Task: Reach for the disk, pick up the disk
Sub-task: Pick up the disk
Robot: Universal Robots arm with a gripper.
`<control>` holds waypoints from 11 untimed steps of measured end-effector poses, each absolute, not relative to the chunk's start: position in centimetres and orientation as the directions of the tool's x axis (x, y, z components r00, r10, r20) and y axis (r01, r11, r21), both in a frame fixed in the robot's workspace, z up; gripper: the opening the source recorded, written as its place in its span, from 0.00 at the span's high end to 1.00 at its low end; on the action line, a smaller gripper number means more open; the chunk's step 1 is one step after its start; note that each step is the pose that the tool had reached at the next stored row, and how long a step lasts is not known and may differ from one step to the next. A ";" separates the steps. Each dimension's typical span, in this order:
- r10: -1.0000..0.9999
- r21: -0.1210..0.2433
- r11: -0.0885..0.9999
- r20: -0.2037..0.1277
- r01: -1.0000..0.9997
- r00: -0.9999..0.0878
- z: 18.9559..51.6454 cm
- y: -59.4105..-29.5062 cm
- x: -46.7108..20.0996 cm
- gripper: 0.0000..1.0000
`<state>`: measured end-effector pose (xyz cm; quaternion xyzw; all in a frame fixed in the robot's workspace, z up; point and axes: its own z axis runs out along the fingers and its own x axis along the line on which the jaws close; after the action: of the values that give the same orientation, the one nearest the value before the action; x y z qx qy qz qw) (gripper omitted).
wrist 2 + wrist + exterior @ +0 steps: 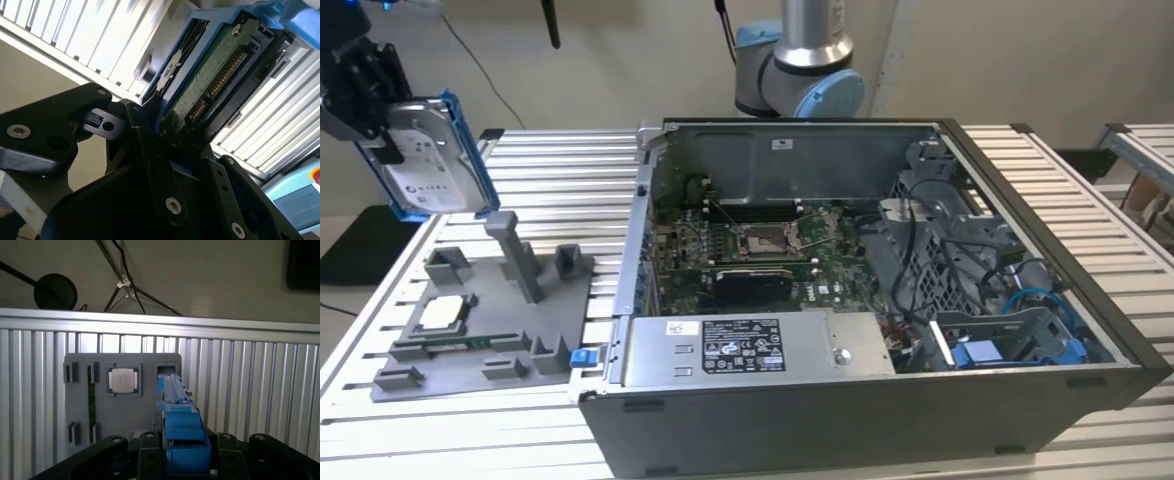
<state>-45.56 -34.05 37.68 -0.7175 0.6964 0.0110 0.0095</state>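
**A:** Where is the disk now?

**B:** In the exterior view the disk [434, 165] hangs on edge at the exterior view's left. It is off the slatted metal table [554, 160], with its white label facing the camera and its blue frame around it.

**A:** And the pincer?

**B:** The gripper [384, 120] is closed on the disk and holds it from above. In the second wrist view, 1 black finger [150, 145] presses against the blue frame, and the disk [215, 75] shows its green circuit board and a row of gold contacts. The gripper [175, 135] is clamped around that end.

**A:** What does the first wrist view show?

**B:** The disk [175, 400] is seen edge-on as a narrow blue strip between the black parts of the gripper [182, 452]. Below it lies a grey tray [145, 410] on the table. A small square silver chip [123, 380] sits in 1 of the tray's pockets, and a green strip [91, 390] stands in a slot beside it.

**A:** Is that tray in the exterior view too?

**B:** Yes. The tray [520, 335] lies flat below the disk, with 1 tall post, and the chip [443, 312] is on it.

**A:** Anything else nearby?

**B:** An open computer case [854, 410] lies beside the tray, well apart from the disk, with its main board [761, 250] exposed. The arm's base [801, 70] stands behind the case.
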 end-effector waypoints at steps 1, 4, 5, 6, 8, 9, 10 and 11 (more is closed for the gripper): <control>-0.999 0.002 -0.030 -0.029 -1.000 0.030 37.9 -34.0 -45.6 1.00; -0.999 0.002 -0.030 -0.029 -1.000 0.030 38.6 -34.0 -45.6 1.00; -0.999 0.002 -0.030 -0.029 -1.000 0.030 38.8 -34.0 -45.6 1.00; -0.999 0.002 -0.030 -0.029 -1.000 0.030 39.0 -34.0 -45.6 1.00; -0.999 0.002 -0.030 -0.029 -1.000 0.030 39.5 -34.0 -45.6 1.00; -0.999 0.002 -0.030 -0.029 -1.000 0.030 39.8 -34.0 -45.6 1.00; -0.999 0.002 -0.030 -0.029 -1.000 0.030 40.3 -34.0 -45.6 1.00; -0.999 0.002 -0.030 -0.029 -1.000 0.030 40.5 -34.0 -45.6 1.00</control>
<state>-45.56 -34.04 40.52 -0.7175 0.6964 0.0110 0.0095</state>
